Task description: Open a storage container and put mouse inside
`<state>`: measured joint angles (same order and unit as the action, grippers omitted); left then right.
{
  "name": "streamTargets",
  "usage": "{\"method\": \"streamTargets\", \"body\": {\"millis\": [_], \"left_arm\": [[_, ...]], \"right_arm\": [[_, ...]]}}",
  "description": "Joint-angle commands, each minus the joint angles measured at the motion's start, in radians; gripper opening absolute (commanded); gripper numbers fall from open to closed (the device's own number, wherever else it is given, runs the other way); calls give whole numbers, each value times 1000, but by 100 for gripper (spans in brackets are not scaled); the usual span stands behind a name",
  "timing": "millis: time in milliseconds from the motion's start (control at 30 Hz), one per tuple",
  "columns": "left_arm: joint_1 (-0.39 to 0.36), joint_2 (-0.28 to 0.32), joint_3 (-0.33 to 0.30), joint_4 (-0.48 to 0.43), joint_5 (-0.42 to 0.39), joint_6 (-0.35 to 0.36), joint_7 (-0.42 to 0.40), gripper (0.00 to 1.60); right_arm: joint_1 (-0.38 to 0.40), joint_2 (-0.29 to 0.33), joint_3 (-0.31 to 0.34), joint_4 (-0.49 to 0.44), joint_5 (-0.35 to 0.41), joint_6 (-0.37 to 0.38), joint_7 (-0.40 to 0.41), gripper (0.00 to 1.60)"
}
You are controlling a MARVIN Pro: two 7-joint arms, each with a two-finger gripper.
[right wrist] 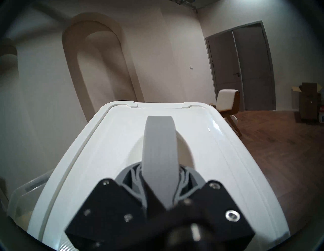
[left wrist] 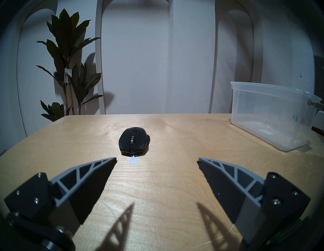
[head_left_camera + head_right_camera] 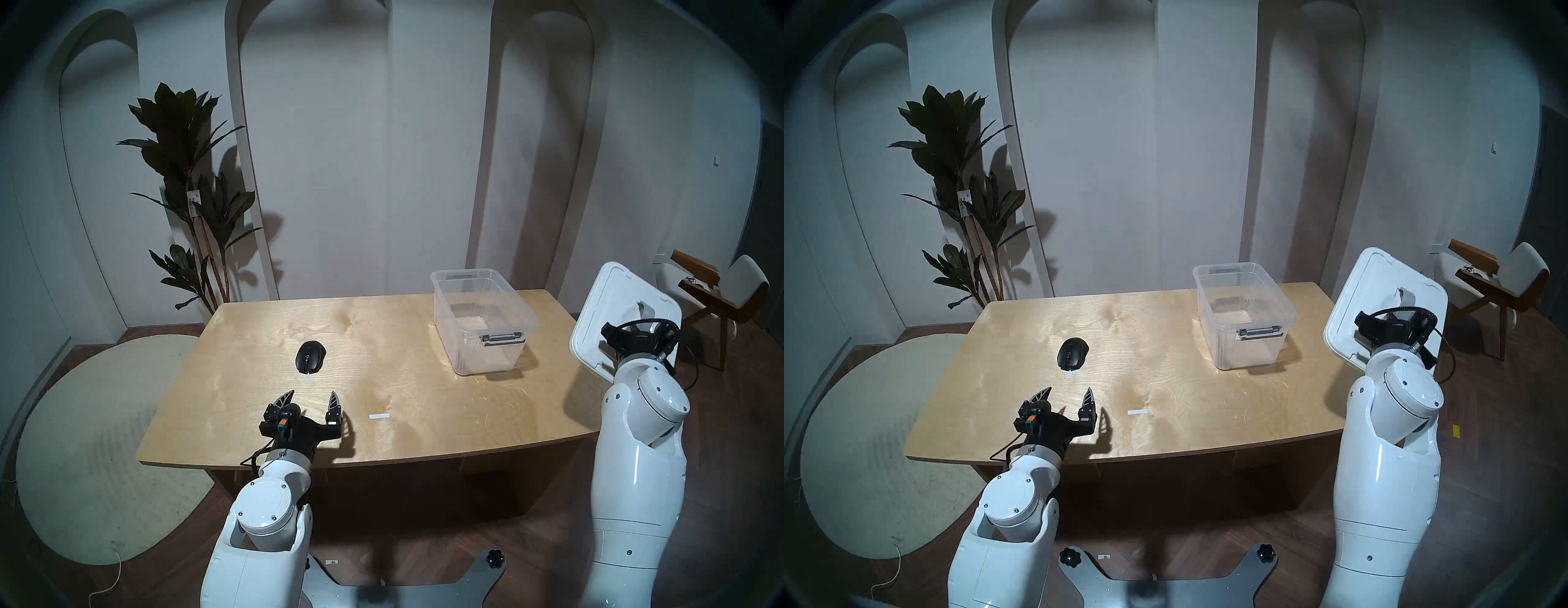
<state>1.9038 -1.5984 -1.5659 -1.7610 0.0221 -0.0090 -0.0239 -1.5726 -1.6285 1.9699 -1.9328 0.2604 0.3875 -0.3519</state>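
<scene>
Mouse [image 2: 134, 141] sits dead ahead of my left gripper [image 2: 157, 160], fingers spread wide and empty, long axis pointing back at me. Right gripper [image 1: 160, 191] clamped on lid [image 1: 108, 157] strap, off to side. Storage container [image 3: 479, 322] open, far right on table [image 3: 382, 403]. Left's job, I reckon.

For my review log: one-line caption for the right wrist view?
Right claw shut on the grey strap handle of the white lid, carried in the air.
</scene>
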Motion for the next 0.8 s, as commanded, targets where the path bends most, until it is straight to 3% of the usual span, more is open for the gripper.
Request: {"method": "streamTargets", "body": {"millis": [0,767], "left_arm": [[-4,-2,0,-24,0,-3,2,160],[-4,-3,-1,-23,2,-3,0,160]], "right_arm": [[55,-7,15,60,23,-44,-3,0],[128,19,-17,251,46,-66,4,0]]}}
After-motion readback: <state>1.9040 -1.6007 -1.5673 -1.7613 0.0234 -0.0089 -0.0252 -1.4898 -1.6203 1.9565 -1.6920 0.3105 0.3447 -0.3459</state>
